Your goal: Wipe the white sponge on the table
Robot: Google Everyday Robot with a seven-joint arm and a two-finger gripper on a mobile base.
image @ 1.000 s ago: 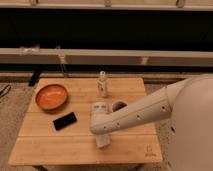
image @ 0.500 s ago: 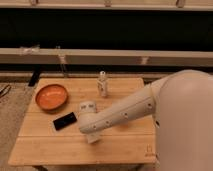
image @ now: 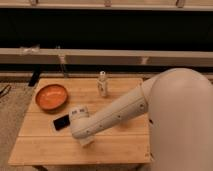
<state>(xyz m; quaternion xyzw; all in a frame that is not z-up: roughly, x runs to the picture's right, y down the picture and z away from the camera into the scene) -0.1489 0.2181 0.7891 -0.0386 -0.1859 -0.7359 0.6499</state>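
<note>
- White sponge [image: 86, 144]: cannot be made out; the pale block showing at the tip of the arm is part of the gripper. That block is above the counter [image: 115, 149], left of centre and closer to the near edge than to the far one. Its outline cannot be cleanly separated from the rest of the tool.
- Tool: the end effector [image: 84, 138] is above the counter surface, with that pale block as part of it, mostly hidden by the white wrist. Its fingers are together; whether they hold something thin cannot be told.
- Arm [image: 120, 112]: runs from the robot's body at the right edge diagonally across to the near-left part of the counter.
- Other items:
  - black phone [image: 61, 122], just left of the wrist, toward the left edge
  - white cup [image: 79, 111], hidden under the forearm
  - orange bowl [image: 51, 96], near the far-left corner
  - small bottle [image: 102, 84], near the middle of the far edge
- Step in hand (judgement): moving the shut gripper above the wood, rather than a wiping stroke.
- Next move (judgement): it calls for getting the sponge onto the wood, then steady downward pressure and a slide along the planks toward the near-right corner, where bare wood is free.
- Risks (judgement): a stroke left or toward the far edge would meet the phone or the cup. The near edge is also close, so the sponge could be pushed off.
</note>
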